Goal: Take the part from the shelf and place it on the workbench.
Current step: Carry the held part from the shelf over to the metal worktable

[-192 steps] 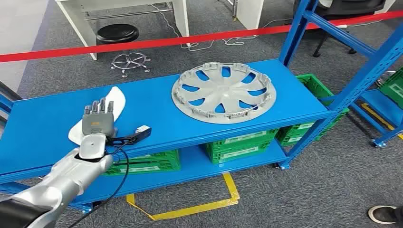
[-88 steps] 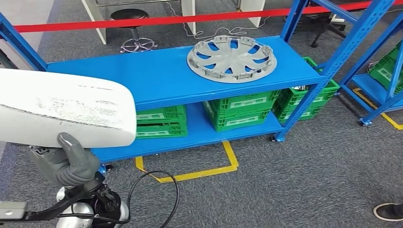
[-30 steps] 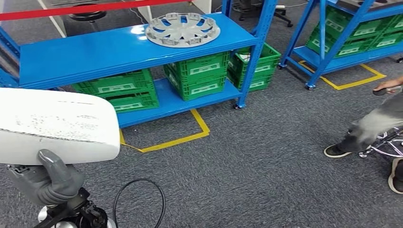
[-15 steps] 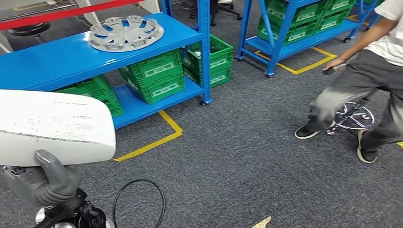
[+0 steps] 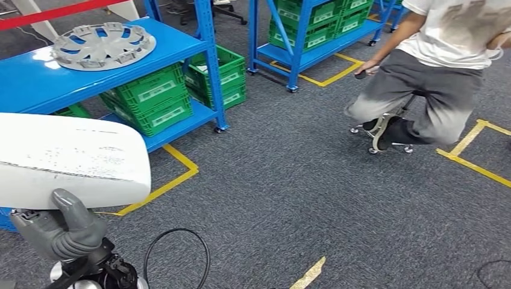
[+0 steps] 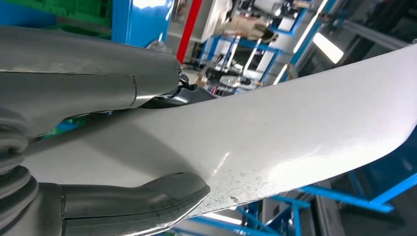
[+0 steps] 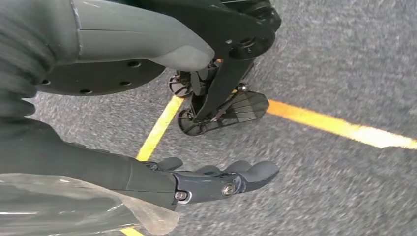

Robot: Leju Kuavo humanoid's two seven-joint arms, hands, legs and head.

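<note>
Beyond my left hand (image 5: pixel 57 232) stood the blue shelf (image 5: pixel 36 81), carrying a grey wheel cover (image 5: pixel 103 45) with green crates (image 5: pixel 153 99) underneath; off to the right of that hand a person (image 5: pixel 434 66) in a white shirt sat over a wheeled stool on the grey carpet; the white part (image 5: pixel 69 159) sat directly above the left hand, pinched between thumb and fingers (image 6: pixel 98 81), well away from the shelf; my right hand (image 7: pixel 211 179) hung over the carpet and a yellow floor line (image 7: pixel 339 129), fingers loosely spread, holding nothing.
</note>
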